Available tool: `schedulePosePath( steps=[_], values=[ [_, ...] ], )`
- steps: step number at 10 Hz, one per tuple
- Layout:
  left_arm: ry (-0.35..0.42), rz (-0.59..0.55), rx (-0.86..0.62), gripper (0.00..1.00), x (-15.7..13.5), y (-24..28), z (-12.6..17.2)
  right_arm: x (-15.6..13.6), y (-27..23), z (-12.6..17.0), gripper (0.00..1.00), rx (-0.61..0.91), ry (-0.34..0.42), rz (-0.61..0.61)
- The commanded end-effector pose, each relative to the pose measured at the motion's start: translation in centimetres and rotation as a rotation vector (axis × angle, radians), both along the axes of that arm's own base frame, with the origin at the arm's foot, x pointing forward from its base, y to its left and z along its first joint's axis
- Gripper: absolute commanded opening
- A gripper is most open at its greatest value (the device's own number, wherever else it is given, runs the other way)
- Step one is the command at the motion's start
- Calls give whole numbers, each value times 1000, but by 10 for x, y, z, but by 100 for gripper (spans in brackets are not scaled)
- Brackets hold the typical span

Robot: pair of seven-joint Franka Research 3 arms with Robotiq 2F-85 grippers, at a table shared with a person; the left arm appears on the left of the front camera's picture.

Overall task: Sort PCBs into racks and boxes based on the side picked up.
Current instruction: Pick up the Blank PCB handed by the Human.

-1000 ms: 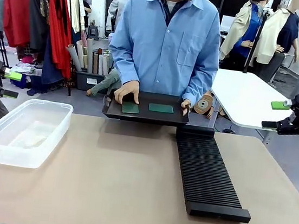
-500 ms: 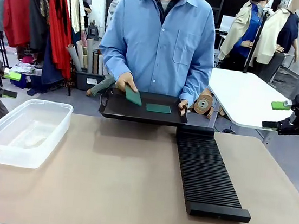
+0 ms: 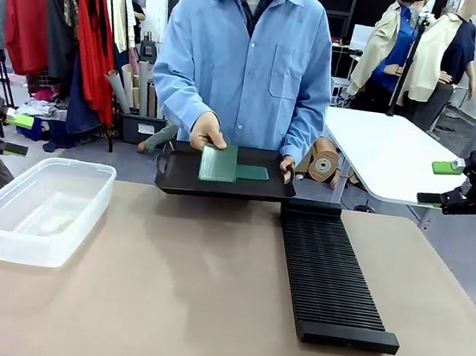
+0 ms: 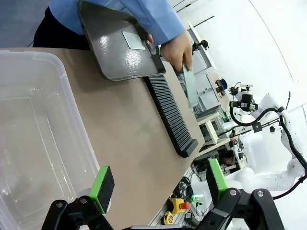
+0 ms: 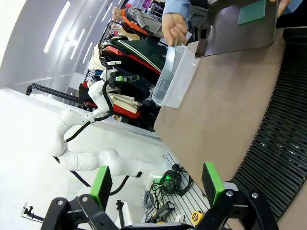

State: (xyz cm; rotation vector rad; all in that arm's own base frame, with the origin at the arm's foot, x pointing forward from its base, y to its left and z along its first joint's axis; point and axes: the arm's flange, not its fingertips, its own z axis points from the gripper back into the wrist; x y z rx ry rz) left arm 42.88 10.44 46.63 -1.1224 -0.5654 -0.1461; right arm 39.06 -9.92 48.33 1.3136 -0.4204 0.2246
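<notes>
End effectors, front view: left end effector [image 3: 19, 135] hangs at the robot's left edge, beyond the clear tub [image 3: 39, 206]; right end effector [image 3: 437, 183] hangs at the right edge, out past the slotted rack [image 3: 330, 276]. Both have their jaws spread wide and carry nothing.
Person, front view: stands at the far side of the worktop [image 3: 179, 301]. The person's left hand [image 3: 286, 168] steadies a black tray [image 3: 219, 186]; the person's right hand [image 3: 207, 131] lifts the held PCB [image 3: 219, 163] above the tray, pale green face towards the robot.
Other board, front view: a second PCB [image 3: 256, 173], darker green, lies flat in the tray.
Left wrist view: green-padded fingers [image 4: 101, 182] stand wide apart over the tub's near end. The tray, the rack and the held PCB [image 4: 192, 88] lie well ahead across the worktop.
Right wrist view: fingers [image 5: 211, 182] are parted and empty to the left of the rack's ribbed slots. The hand with the board shows far off, in line with the tub; the board is seen nearly edge-on.
Key relation: the held PCB sits well apart from both end effectors, near the middle of the far edge, a shade to the robot's left; neither arm is clearly nearer.
Long axis: seemingly up and down, hanging from the fingers.
Likely need: either arm would have to reach far forward and inward to take it.
</notes>
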Motion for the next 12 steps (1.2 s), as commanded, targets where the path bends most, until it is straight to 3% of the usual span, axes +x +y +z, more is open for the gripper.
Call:
schedulePosePath(
  steps=[1, 8, 12],
  values=[
    [-3, 0, -4, 100, 0, 1, 1, 0, 0, 1, 100, 3, -4, 0],
    [0, 0, 0, 100, 0, 0, 0, 0, 0, 1, 100, 3, -4, 0],
    [-23, 12, -90, 100, 26, -35, -16, 0, 0, 1, 100, 3, -4, 0]
  ],
)
